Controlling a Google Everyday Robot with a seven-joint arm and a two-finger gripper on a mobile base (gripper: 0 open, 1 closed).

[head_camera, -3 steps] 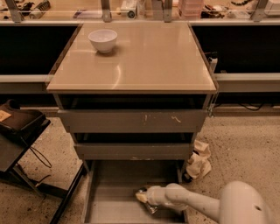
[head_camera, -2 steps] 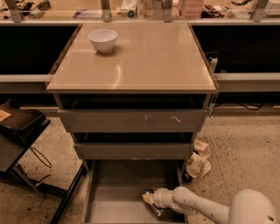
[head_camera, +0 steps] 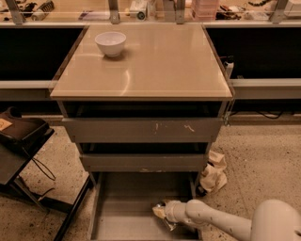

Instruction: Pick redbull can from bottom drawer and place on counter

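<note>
The bottom drawer [head_camera: 127, 207] is pulled out at the foot of the grey cabinet, its flat grey floor showing. My gripper [head_camera: 161, 212] is down inside it at the right side, on a white arm reaching in from the lower right. A small shiny silver piece [head_camera: 168, 225], likely the redbull can, shows right at the gripper; most of it is hidden by the wrist, and I cannot tell whether it is held. The beige counter [head_camera: 160, 66] tops the cabinet, well above the gripper.
A white bowl [head_camera: 110, 43] stands at the counter's back left. Two scuffed grey drawers [head_camera: 141, 129] hang over the open one. A crumpled beige bag [head_camera: 214, 174] lies on the floor to the right of the cabinet. A dark stand [head_camera: 19, 150] is at the left. A cluttered shelf [head_camera: 150, 9] runs behind.
The gripper has shifted slightly to the right within the bottom drawer and stays low. The arm's bulky rear part has drawn to the right. Bowl and drawers are unchanged.
</note>
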